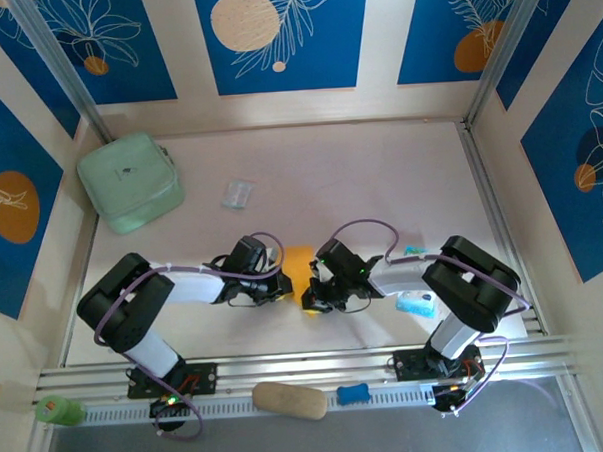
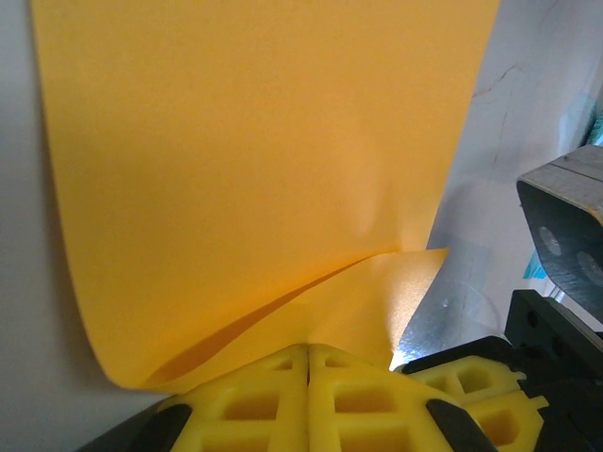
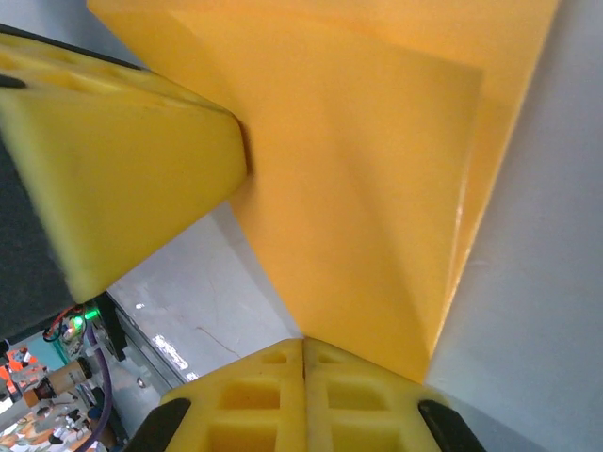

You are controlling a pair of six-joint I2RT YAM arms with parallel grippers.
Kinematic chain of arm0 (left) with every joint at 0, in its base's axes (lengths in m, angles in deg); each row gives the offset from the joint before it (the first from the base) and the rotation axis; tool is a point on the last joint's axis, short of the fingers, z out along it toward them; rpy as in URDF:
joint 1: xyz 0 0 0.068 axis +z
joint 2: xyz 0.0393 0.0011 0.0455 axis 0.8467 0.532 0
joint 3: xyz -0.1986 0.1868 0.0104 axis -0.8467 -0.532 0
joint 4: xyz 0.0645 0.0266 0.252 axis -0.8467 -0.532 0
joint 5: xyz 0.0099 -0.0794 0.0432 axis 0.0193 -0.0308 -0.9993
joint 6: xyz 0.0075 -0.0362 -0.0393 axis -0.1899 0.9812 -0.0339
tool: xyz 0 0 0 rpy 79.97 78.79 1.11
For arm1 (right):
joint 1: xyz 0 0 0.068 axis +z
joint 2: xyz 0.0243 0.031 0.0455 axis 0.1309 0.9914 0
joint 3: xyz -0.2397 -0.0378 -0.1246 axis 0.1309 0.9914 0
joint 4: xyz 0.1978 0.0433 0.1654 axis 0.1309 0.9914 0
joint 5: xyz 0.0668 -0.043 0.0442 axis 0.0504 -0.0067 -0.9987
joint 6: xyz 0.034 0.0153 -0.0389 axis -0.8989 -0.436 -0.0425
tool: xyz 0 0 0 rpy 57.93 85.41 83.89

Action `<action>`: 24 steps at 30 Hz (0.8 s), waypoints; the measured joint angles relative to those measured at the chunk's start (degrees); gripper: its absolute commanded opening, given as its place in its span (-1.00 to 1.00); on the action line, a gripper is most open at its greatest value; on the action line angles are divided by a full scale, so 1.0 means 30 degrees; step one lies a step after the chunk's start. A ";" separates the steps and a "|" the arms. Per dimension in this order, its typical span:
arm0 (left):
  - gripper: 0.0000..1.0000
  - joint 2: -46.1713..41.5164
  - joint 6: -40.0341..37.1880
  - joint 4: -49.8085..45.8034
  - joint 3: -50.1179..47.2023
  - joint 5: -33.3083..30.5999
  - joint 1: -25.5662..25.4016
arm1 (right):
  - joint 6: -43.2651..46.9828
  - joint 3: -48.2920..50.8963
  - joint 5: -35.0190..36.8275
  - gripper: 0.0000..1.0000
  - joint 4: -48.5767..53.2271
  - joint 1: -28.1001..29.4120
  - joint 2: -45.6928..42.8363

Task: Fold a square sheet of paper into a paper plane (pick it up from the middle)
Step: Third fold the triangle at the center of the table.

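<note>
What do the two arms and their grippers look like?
The left arm and right arm share white links, black joint housings and looping purple cables. The left gripper and right gripper have blocky yellow fingers with square recesses.

Your top camera looks down from high behind the arms (image 1: 184,288) and sees the whole table (image 1: 359,173). Each wrist camera sits very near, looking out past its own fingers (image 2: 254,405). All three see the square sheet of paper (image 1: 299,264).

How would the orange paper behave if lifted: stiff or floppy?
Probably floppy: the paper curls above the left gripper. Likely light, as it looks very thin. It seems to crease easily; a sharp fold shows by the right gripper.
</note>
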 measured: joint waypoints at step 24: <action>-0.88 -0.0022 0.0000 -0.0029 0.0000 -0.0051 0.0000 | 0.0197 -0.0590 0.0058 -0.96 0.1166 0.0000 -0.0007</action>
